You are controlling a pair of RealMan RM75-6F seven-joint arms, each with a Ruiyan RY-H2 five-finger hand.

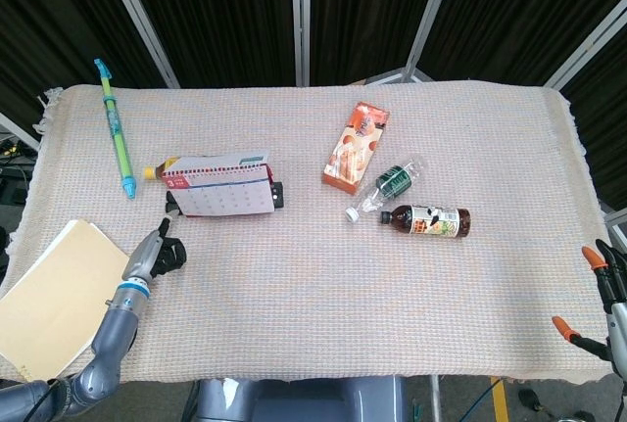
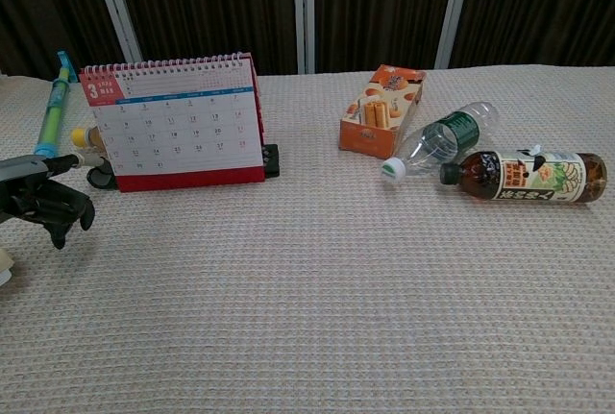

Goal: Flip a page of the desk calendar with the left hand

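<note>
The desk calendar (image 1: 217, 188) stands upright on the left half of the cloth, its March page (image 2: 173, 126) with red base and spiral top facing me. My left hand (image 1: 160, 249) hovers low just in front of the calendar's lower left corner, one finger stretched toward that corner without touching it. In the chest view the left hand (image 2: 46, 199) shows dark fingers hanging down, apart, with nothing held. At the table's near right corner my right hand (image 1: 600, 297) stays with orange-tipped fingers spread and empty.
A yellow-capped bottle (image 1: 163, 168) lies behind the calendar, a black clip (image 1: 277, 194) at its right end. A blue-green pen (image 1: 117, 130) lies far left, a yellow folder (image 1: 47, 297) near left. An orange box (image 1: 357, 147), clear bottle (image 1: 391, 184) and brown bottle (image 1: 427, 219) lie right of centre.
</note>
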